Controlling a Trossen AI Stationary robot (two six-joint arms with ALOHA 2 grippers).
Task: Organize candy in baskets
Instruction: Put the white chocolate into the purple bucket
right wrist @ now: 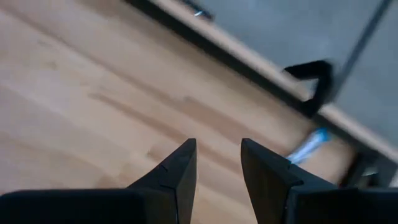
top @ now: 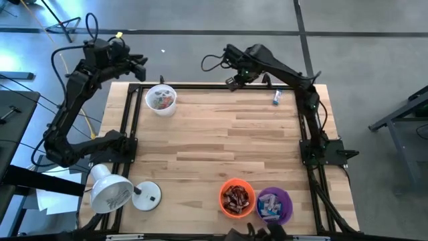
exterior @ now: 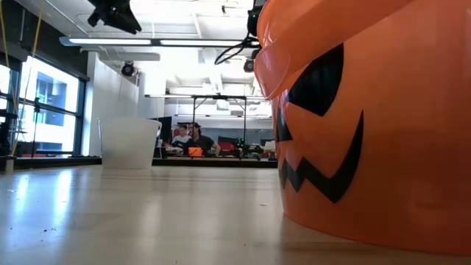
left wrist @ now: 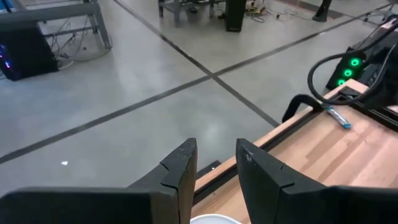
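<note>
The white basket stands at the table's far left with mixed candy inside; its rim shows just below my left gripper. That gripper hovers open and empty over the table's far edge, beside the basket. One blue-and-white candy lies flat on the wood at the far right. My right gripper hangs open and empty above the far edge, left of that candy. The orange basket and the purple basket stand at the near edge, each with candy inside.
A white dome-shaded lamp with a round base lies at the near left corner. A black frame rail runs along the table's far edge. The orange basket fills the right of the low view. People sit far back in the room.
</note>
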